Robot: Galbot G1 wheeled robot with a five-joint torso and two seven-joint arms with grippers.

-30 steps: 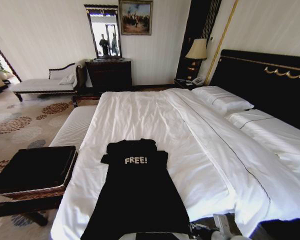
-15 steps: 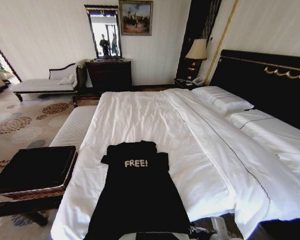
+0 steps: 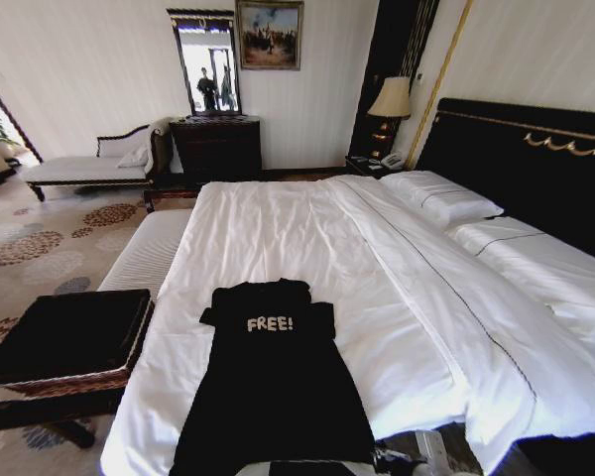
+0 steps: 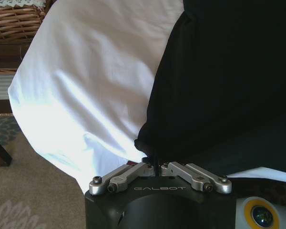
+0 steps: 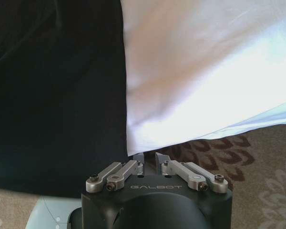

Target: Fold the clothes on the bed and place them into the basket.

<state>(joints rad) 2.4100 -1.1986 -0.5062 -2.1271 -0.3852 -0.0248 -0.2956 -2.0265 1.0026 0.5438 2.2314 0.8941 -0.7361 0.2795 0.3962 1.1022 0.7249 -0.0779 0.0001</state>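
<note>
T-shirt: black, white "FREE!" on chest, spread flat on near part of bed, collar toward far end, hem at near edge and hanging slightly over it.
Bed: white duvet, two pillows at right against black headboard.
Basket: brown wicker, black fabric over top, on dark wooden bench just beside bed's left near corner, apart from T-shirt.
Left end effector: at near edge of bed, fingers together, pinched on T-shirt's hem corner on left side; black cloth bunched right at fingertips.
Right end effector: at near edge of bed by T-shirt's right hem corner; fingers close together with a narrow gap, tips at duvet edge just beside black cloth; cannot tell whether cloth is gripped.
Bench: striped beige, along bed's left side, beyond basket.
</note>
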